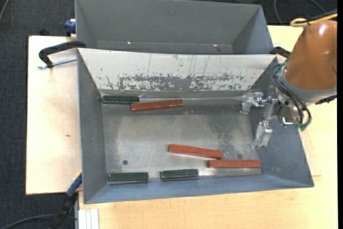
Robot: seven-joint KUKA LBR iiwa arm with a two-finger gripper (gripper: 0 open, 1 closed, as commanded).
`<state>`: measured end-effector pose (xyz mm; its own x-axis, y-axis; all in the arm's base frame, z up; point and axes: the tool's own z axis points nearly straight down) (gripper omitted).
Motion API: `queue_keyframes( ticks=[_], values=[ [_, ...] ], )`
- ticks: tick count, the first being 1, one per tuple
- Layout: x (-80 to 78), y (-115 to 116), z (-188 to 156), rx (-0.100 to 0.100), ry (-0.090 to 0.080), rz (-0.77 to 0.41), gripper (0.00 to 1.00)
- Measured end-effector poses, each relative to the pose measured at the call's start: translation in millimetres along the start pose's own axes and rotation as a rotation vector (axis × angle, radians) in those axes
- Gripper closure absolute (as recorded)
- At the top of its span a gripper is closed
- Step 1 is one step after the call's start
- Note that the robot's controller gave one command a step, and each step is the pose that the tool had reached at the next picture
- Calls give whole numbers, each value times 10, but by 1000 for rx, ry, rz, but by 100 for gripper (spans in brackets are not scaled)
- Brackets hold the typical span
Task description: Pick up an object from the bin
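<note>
Six slim bars lie flat on the floor of a grey metal bin [91, 131]. Nearest the camera, a left green bar [127, 176] and a middle green bar [179, 173] lie in line along the near wall, with a gap between them. Just behind and to the right, a flat red bar [234, 164] rests close to the near right corner. A slanted red bar [194, 151] meets its left end; whether the two touch is hard to make out.

The pincer [261, 139] hangs on the bin's right side, just beyond the right end of the flat red bar and near the right wall. Its metal parts blend into the grey behind them, so it cannot be told whether it is open or closed, or whether it reaches the floor. The arm's orange cover [316, 56] rises above the right rim, cut off by the picture's edge.

Left of the pincer, a broad stretch of floor lies open across the middle of the bin. Farthest back, a far red bar [156, 105] and a far green bar [120, 98] lie along the foot of the scratched far wall, their ends just beside each other.
</note>
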<state>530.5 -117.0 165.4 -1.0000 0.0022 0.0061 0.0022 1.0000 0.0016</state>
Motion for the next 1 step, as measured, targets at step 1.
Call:
queue_keyframes(
  ticks=[1],
  values=[
    [136, 403, 991, -2, 1, 0, 0]
  ],
)
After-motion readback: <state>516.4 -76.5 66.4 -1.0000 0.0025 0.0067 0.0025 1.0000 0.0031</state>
